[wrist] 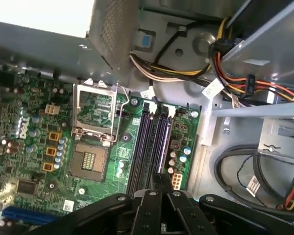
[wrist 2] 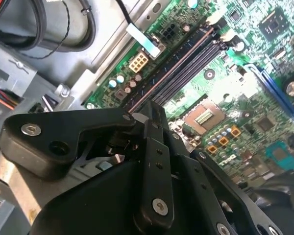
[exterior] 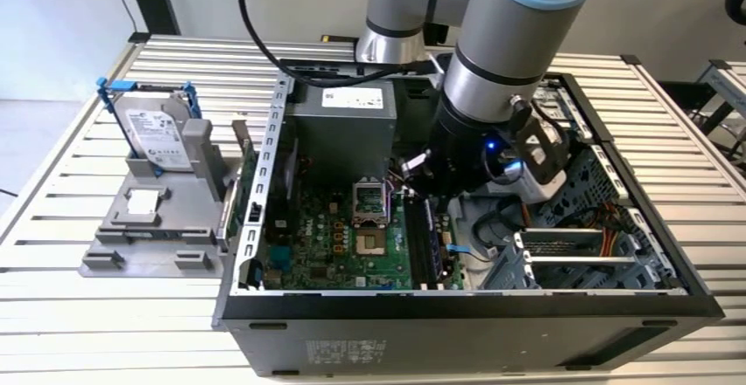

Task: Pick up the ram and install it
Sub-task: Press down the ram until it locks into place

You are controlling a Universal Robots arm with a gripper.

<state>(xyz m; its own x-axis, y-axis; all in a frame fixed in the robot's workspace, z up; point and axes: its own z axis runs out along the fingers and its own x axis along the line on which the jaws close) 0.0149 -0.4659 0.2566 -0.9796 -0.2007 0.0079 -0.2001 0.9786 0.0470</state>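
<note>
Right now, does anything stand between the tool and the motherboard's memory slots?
Nothing visible does. In the first wrist view the tool hangs over the memory slots; the cables lie off to one side.

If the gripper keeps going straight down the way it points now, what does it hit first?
Most likely the black memory slots on the green motherboard: in both wrist views the gripper sits directly over their near end. Depth is unclear, so the remaining gap can't be judged.
</note>
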